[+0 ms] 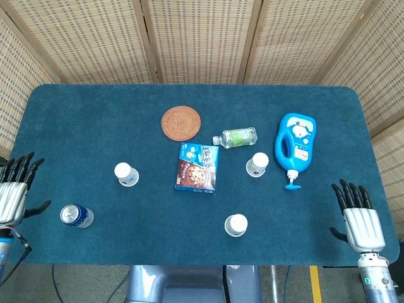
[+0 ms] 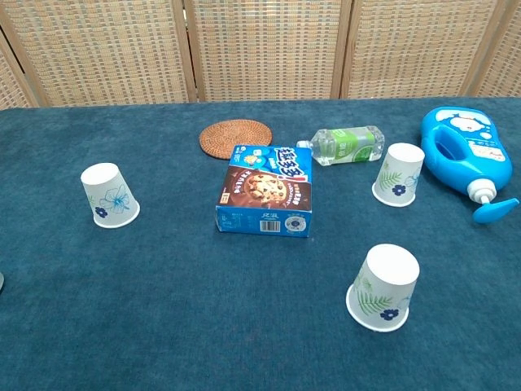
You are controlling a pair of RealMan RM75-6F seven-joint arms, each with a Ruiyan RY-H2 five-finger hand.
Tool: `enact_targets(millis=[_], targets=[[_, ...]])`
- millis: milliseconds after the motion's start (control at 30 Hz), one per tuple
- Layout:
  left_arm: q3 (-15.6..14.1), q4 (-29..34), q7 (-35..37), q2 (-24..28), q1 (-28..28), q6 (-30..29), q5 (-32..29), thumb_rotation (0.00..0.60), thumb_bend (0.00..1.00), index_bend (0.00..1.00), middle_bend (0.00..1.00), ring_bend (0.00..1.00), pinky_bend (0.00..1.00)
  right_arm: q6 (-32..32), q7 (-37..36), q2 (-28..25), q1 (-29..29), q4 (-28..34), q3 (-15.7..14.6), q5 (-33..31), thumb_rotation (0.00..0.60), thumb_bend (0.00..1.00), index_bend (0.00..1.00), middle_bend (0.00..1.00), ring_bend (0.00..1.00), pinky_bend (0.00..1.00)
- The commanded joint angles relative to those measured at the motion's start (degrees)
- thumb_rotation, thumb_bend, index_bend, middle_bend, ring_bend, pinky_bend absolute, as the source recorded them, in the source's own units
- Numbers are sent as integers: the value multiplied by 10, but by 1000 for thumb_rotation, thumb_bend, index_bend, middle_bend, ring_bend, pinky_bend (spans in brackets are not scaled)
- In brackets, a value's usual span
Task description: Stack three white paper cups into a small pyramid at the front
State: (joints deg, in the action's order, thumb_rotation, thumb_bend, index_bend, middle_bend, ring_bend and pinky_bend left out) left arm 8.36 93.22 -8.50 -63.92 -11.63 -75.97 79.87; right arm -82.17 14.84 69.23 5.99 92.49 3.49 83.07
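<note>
So nothing's stacked yet. All three white paper cups sit upside down on the desk point(image 1: 95, 120), well apart from each other. The front cup point(image 1: 236, 225) is near the front edge, a bit right of the middle. The right cup point(image 1: 257, 164) is further back, just beside the blue detergent bottle point(image 1: 294, 145) and the small water bottle point(image 1: 236, 137). The left cup point(image 1: 126, 174) is off toward the left side, with the cookie box point(image 1: 197, 167) between it and the right cup.

The bit that matters: the front cup is the one already where the pyramid should go, and the right hand point(image 1: 361, 221) at the front right corner is the nearer one to it and to the right cup. Both lie to that hand's left, the right cup further back too. The left hand point(image 1: 12, 192) at the left edge is closer to the left cup, with a soda can point(image 1: 76, 216) just beside it.

Both hands have their fingers spread, pointing toward the back, holding nothing and touching none of the objects. The chest view doesn't show either hand.

My guess is a base cup gets fetched first.
</note>
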Motion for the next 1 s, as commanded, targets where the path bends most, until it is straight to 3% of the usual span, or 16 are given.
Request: enact_targets(millis=[33,300,600,1000], targets=[[27,3,-14,16,-57,84,-57,600,209,137,0,0,13,1,0,0,0,-1,0,-1,600,129,42,0,0,69],[42,-29,-43,-3,-121,171,-118,600,216,139,0,0,13,8,-1,1,3,-5,3,-11,600,129,44,0,0,69],[33,-55,-104,-42,-181,244,-178,600,220,142,0,0,13,10,-7,-1,3,-6,6,-17,600,129,44,0,0,69],[22,-90,-155,-99,-228,262,-242,600,223,161,0,0,13,17,-21,-5,5,-9,7,-22,600,129,44,0,0,69]])
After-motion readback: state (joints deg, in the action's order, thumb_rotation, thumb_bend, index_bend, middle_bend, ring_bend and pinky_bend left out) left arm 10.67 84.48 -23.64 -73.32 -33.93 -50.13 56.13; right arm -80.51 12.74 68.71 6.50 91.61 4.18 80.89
